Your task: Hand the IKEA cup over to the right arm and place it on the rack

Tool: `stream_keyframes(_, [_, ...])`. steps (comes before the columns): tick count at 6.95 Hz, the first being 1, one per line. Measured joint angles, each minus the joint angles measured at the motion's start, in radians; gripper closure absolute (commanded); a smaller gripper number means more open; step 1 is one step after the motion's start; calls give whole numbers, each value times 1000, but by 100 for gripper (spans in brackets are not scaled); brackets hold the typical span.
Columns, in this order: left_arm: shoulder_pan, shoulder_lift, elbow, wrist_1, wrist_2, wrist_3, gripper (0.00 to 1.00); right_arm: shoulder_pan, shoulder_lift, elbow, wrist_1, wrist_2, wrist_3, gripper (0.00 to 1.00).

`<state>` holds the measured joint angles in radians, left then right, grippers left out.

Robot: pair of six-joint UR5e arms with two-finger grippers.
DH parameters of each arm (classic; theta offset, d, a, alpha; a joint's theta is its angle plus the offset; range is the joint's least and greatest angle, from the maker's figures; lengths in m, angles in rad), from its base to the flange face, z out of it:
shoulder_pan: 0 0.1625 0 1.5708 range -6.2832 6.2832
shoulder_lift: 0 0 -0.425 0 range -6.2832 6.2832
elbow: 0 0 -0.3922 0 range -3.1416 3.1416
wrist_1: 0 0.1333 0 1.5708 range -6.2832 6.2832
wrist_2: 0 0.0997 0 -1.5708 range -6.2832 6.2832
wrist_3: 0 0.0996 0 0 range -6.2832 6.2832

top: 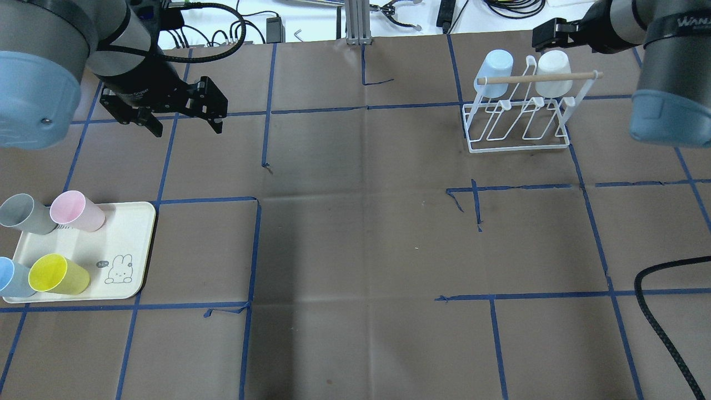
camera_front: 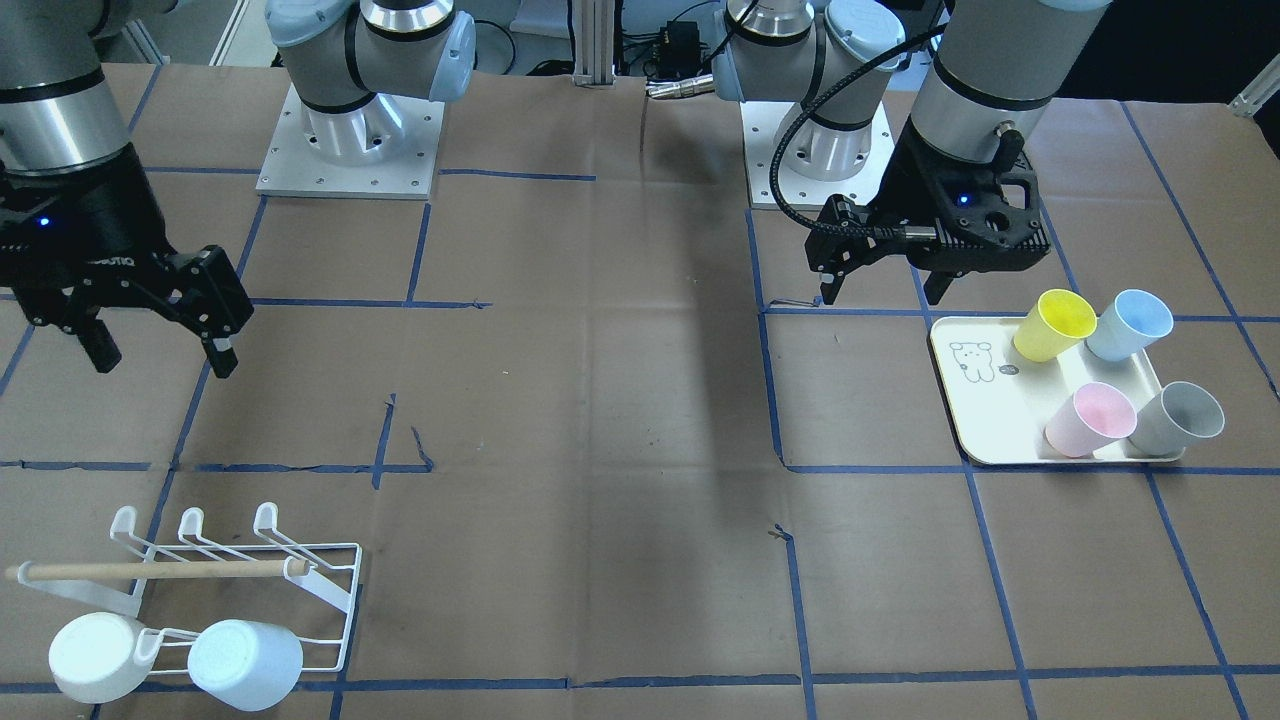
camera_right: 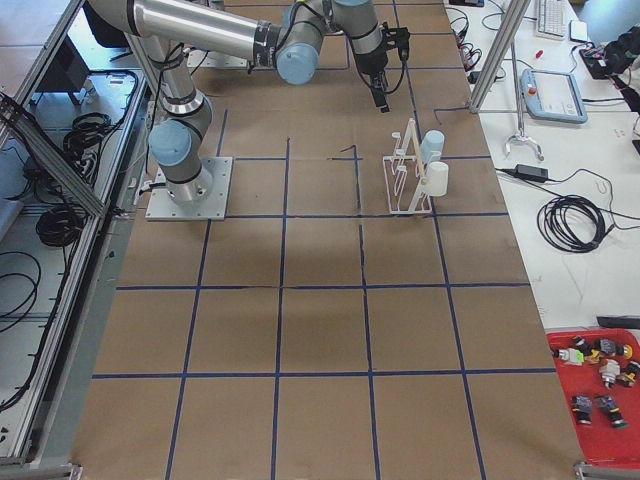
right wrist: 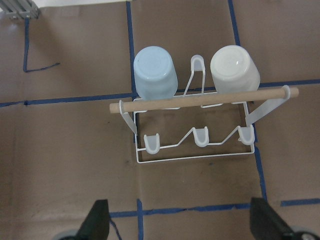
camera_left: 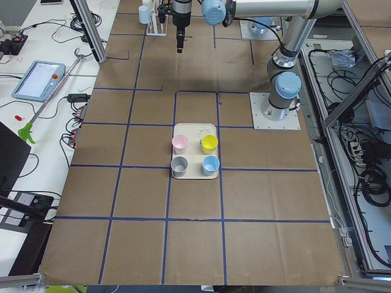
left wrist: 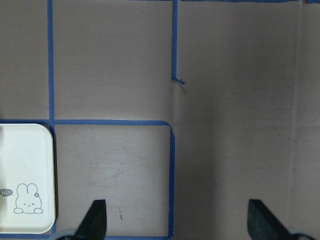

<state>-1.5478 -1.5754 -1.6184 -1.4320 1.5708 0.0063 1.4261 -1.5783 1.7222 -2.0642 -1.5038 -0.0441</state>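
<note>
Cream tray point(top: 133, 233) w/ bunny drawing point(top: 118, 270) at counter point(top: 361, 250) end on robot's left. Counter = brown paper w/ blue tape point(top: 254, 250) grid. Off-counter: teach pendant point(camera_left: 38, 80), black cable coil point(camera_right: 573, 220), red bin point(camera_right: 600, 445) w/ small parts.

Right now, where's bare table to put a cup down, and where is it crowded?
The wide middle of the table, between the tray and the rack, is bare. The rack's three robot-side prongs are free. Crowded: the tray, carrying four cups, and the rack's far row, holding two cups.
</note>
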Motion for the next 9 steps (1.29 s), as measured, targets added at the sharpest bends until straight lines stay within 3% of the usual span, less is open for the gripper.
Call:
stream_keyframes(4, [0, -1, 0, 3, -1, 0, 1, 85, -19, -159, 424, -70, 112, 0])
stream_keyframes(7, [0, 0, 0, -11, 3, 0, 1, 153, -10, -184, 478, -97, 116, 0])
stream_keyframes(9, [0, 3, 0, -30, 3, 0, 1, 168, -10, -182, 480, -62, 145, 0])
